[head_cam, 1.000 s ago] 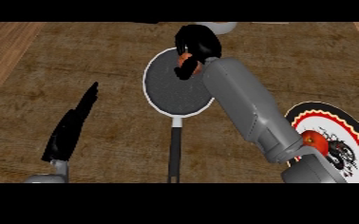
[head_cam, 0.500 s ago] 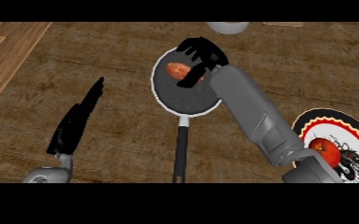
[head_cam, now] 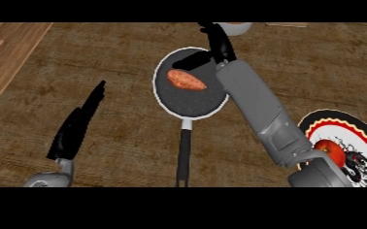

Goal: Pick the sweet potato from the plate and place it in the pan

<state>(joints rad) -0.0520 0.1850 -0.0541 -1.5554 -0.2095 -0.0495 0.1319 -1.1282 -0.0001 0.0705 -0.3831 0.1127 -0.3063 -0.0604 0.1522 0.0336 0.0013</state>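
Left hand [head_cam: 77,126] at eight o'clock, fingers straight and pressed together, resting off the pan. Sweet potato [head_cam: 186,80] lying inside the pan [head_cam: 188,109], toward its eleven o'clock, nothing gripping it. Right hand [head_cam: 219,43] at twelve o'clock over the far rim, fingers straight, empty. Plate [head_cam: 315,123] at four o'clock (one red thing on it). Placing step apparently done; next, probably just lifting the right arm clear without nudging the pan.

head view | steeply down from above | counter [head_cam: 108,53] fills view | forearms enter from lower edge
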